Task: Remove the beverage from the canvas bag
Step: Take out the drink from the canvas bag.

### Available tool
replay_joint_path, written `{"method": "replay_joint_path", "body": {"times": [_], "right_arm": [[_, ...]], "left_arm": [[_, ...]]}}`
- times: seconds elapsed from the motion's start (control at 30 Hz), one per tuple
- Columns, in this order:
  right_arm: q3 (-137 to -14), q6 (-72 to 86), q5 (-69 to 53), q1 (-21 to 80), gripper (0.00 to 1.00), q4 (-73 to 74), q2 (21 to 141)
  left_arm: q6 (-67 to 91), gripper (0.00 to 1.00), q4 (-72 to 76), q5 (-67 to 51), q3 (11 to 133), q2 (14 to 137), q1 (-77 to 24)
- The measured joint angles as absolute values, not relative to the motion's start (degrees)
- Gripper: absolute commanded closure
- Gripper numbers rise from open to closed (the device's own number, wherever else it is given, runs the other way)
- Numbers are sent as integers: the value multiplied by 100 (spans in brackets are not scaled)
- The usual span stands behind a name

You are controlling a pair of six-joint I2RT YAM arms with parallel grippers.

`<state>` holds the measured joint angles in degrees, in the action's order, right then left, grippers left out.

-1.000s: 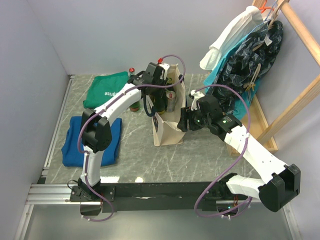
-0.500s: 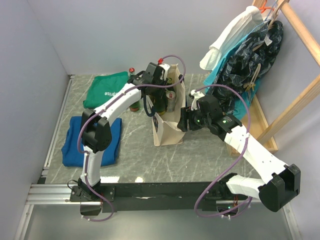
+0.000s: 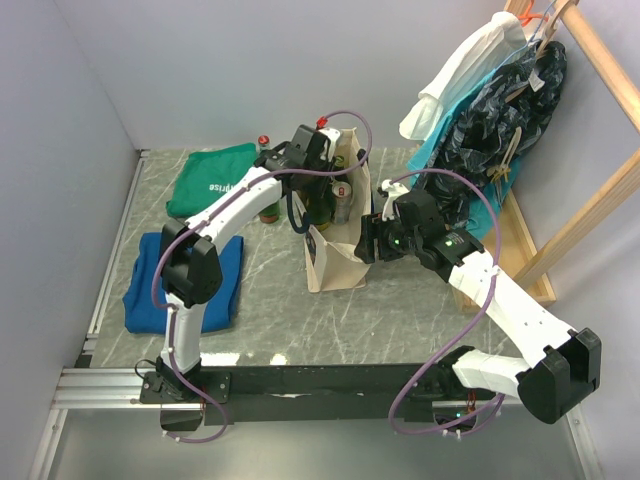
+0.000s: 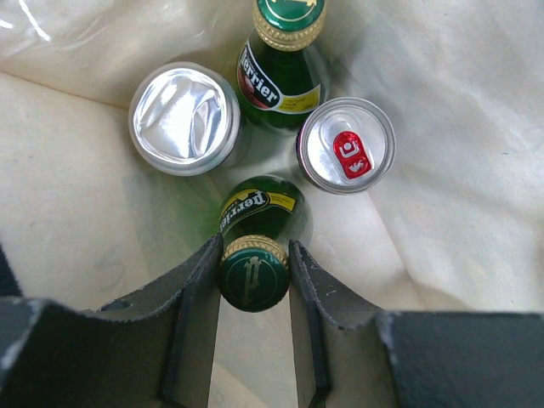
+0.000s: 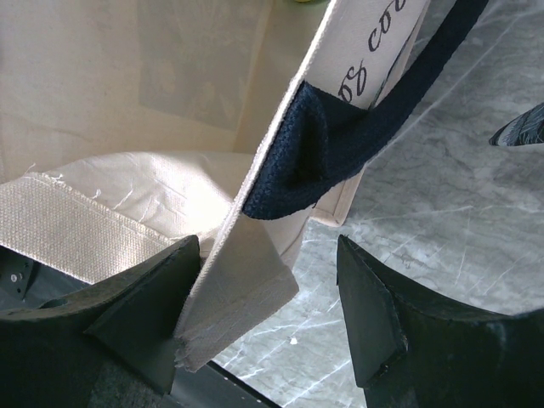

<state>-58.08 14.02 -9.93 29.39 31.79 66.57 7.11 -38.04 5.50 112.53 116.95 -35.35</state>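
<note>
On a marble table (image 3: pixel 400 320), a bottle (image 4: pixel 259 208) in the canvas bag (image 3: pixel 335 262) is pinched at the cap by the left gripper (image 4: pixel 253 251). The bag's rim is straddled by the right gripper (image 5: pixel 268 246), jaws spread wide.

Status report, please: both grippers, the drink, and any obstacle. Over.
Left gripper shut on near Perrier bottle cap, inside canvas bag. Right gripper open, bag rim between its jaws. Two cans and second bottle stand close beside; cap uncovered.
</note>
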Motion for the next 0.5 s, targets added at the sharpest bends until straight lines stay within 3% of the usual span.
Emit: {"method": "replay_joint_path", "body": {"times": [0.5], "right_arm": [[-5808,1400,-1002,2939,29,3177,6657]], "left_arm": [[670,99,-3802,523,11303,11511,-3535]]}}
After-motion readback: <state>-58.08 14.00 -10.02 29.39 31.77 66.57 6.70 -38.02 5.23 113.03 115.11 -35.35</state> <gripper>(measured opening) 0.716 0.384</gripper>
